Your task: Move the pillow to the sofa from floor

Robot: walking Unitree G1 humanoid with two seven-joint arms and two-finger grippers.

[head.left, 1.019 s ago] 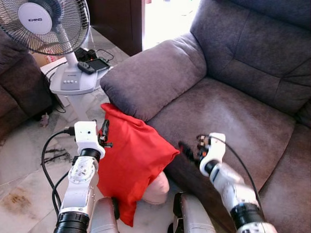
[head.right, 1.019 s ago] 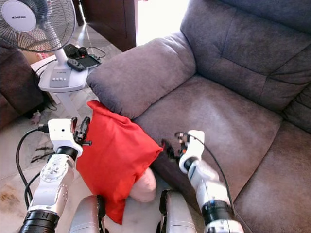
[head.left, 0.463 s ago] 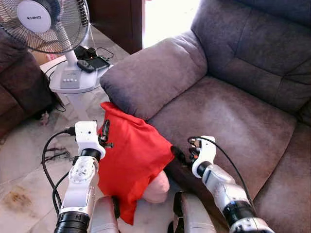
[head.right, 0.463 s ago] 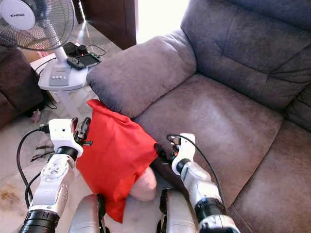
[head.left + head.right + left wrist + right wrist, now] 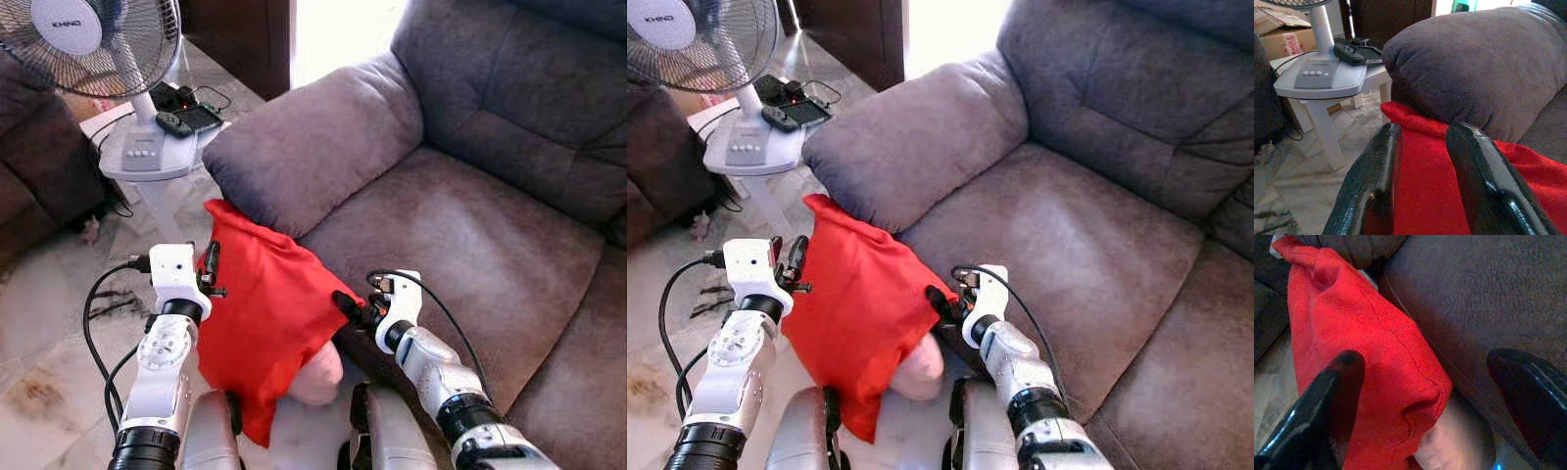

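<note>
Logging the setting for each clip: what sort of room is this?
Probably a home living room: a grey sofa, a fan on a small white table, and a red pillow on the floor.

The broad grey suede sofa seat (image 5: 460,235) is lying open and bare, giving plenty of room above it. The fat grey padded armrest (image 5: 313,147) is bulging behind the top corner of the red fabric pillow (image 5: 265,323), leaving room for a straight lift there. The pillow is leaning against the sofa front. On its outer side, the white pedestal fan (image 5: 127,88) on its small white table (image 5: 1317,105) is standing near, narrowing the marble floor (image 5: 49,333) passage.
</note>
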